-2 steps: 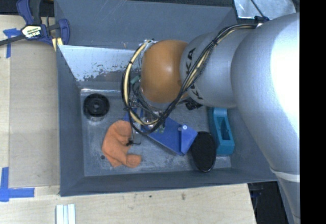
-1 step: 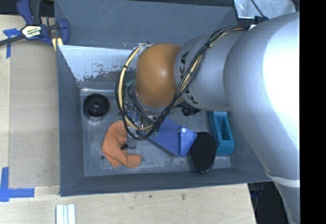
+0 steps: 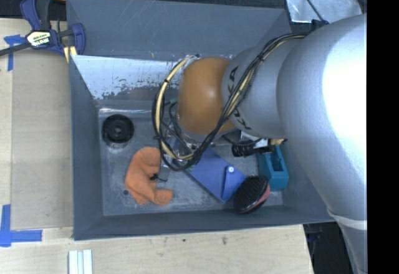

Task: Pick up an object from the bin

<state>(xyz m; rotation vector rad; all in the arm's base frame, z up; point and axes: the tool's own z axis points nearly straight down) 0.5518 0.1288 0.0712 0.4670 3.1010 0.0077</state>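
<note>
Gripper (image 3: 163,170) down on soft, lumpy orange cloth (image 3: 143,180) at left of bin (image 3: 86,160); open or closed unclear; blue wedge (image 3: 215,177) beside.

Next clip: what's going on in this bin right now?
The arm reaches in from the right, with its gripper low at the right edge of a soft orange, glove-like thing on the lower left of the bin floor. Whether it has hold of it cannot be told. Beside it lie a flat blue piece, a black brush and a blue block. A round black cap sits at the upper left.
</note>
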